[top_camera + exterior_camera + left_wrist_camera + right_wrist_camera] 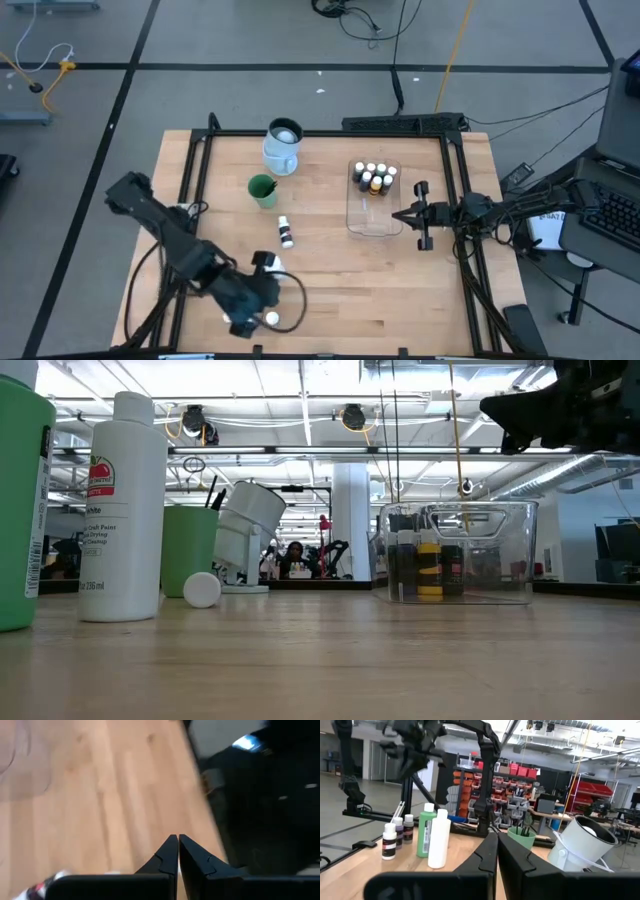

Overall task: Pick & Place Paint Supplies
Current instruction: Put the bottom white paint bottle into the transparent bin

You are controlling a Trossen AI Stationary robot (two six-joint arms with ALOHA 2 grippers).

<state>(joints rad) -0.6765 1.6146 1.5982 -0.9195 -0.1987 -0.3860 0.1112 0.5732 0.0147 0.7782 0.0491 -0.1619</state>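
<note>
Both grippers pressed together, empty: left gripper near front edge; right gripper beside clear rectangular plastic tub, which already holds small white-capped bottles; one tiny white-capped bottle lies loose mid-table, likely next pick.

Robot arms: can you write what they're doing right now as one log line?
left gripper shut, empty, near table's front edge | right gripper shut, empty, beside clear tub | small bottles in tub | one bottle lying mid-table

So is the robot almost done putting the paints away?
Partly. Several small bottles already stand in the clear tub. Nothing is in hand: the left gripper and right gripper are both shut and empty. Still out on the table are one small bottle, the big white bottle and others near it.
</note>
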